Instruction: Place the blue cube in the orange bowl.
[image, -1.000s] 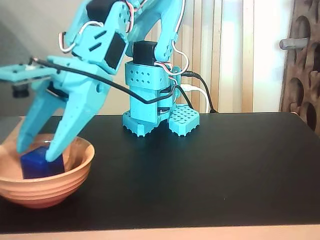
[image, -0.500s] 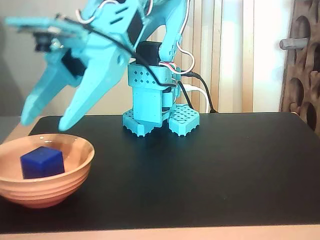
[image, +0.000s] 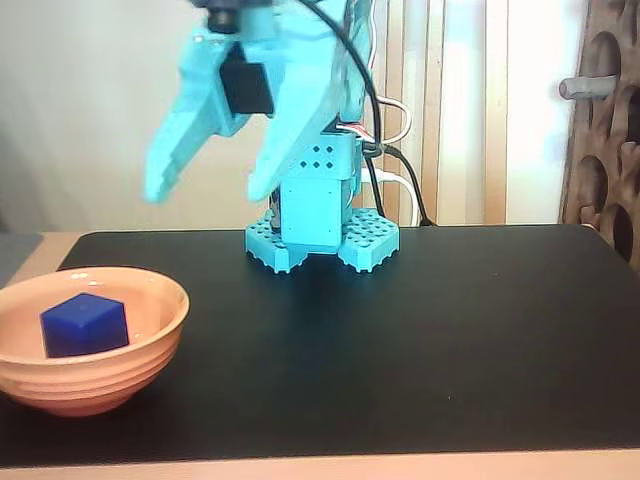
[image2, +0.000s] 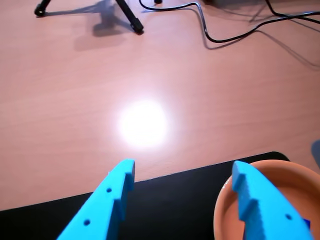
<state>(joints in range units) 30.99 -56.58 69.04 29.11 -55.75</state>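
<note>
The light blue arm (image: 300, 90) stands tall at the back of the black worktop (image: 420, 330) in the fixed view. It is folded up high, and its end effector (image: 205, 190) hangs down from the top with both fingers pointing down and a bit to the left. The two fingers are spread wide apart with nothing between them. The left finger tip (image: 158, 188) looks a little blurry.

The orange bowl (image: 150, 335) sits below the end effector and off to its left, well apart from it, near the left edge of the worktop. The blue cube (image: 84, 324) lies inside the bowl, down on its floor, with one corner facing us. Nothing touches the cube.

In the wrist view the end effector (image2: 182, 175) comes up from the bottom edge, and its two blue fingers stand far apart. The right finger (image2: 260, 210) has small teeth on its inner side and covers part of the orange bowl (image2: 225, 215), which is under it at the bottom right. A tiny bit of dark blue shows at the right edge of that finger, but it is too small to tell what it is. Past the finger tips lies a pale wooden table top (image2: 150, 75) with a bright spot of light, some black cables (image2: 220, 37) and the black legs of a stand (image2: 127, 17).

The arm's base (image: 320, 240) rests on the worktop, behind the end effector and to its right.
</note>
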